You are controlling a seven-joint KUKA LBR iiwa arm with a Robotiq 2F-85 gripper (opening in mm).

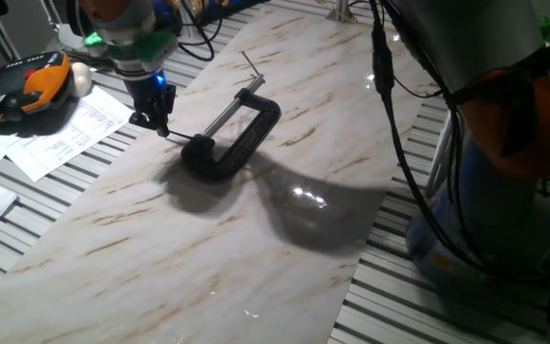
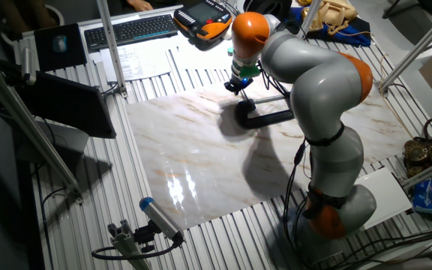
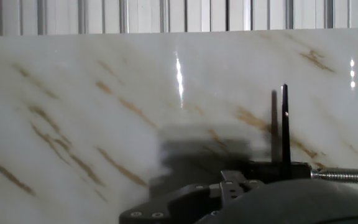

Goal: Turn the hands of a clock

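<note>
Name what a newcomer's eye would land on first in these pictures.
The black clamp lies alone in the middle of the marble slab, its silver rod running up to a thin cross-pin at the far end. The gripper hangs right beside the clamp's near end, under a blue light. Left of the slab, an orange-and-black tool sits near loose papers.

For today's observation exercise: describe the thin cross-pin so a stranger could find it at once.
On the marble-patterned slab lies a black C-shaped metal screw clamp. Its long silver threaded rod runs away from the gripper. At its far end sits the thin dark cross-pin, set crosswise, slimmer and shorter than the rod.
</note>
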